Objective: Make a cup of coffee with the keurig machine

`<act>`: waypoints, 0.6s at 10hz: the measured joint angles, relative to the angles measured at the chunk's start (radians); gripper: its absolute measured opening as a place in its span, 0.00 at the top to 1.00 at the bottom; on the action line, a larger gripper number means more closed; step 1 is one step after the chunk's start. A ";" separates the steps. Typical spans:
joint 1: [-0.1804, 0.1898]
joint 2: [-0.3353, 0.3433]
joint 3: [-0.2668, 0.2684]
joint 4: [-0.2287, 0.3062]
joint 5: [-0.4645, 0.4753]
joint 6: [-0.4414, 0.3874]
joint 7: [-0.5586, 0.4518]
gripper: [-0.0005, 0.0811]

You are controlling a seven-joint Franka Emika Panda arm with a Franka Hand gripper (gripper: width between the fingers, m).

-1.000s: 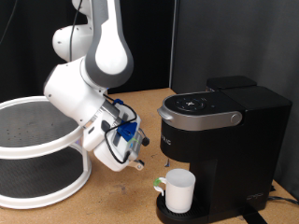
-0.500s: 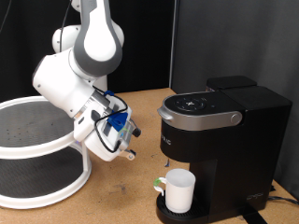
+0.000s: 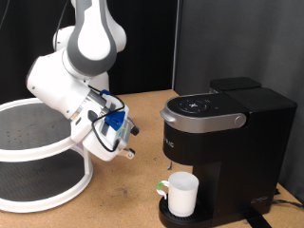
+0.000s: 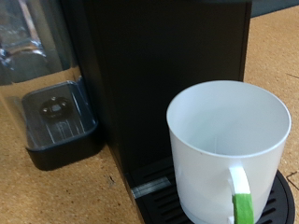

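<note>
Now that the hand [image 3: 124,152] has backed off to the exterior view's left, grip state unclear, cup [image 3: 182,194] sits on keurig machine [image 3: 220,133] drip tray [image 4: 280,191], placement done.

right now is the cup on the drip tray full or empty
Empty. The wrist view looks into the cup and shows only bare white walls, no liquid. It stands upright on the keurig machine drip tray.
</note>
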 joint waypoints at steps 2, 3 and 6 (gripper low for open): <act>-0.011 -0.038 -0.008 -0.004 -0.032 -0.017 0.019 0.01; -0.016 -0.065 -0.008 -0.005 -0.055 -0.017 0.037 0.01; -0.031 -0.168 -0.008 -0.008 -0.119 -0.038 0.108 0.01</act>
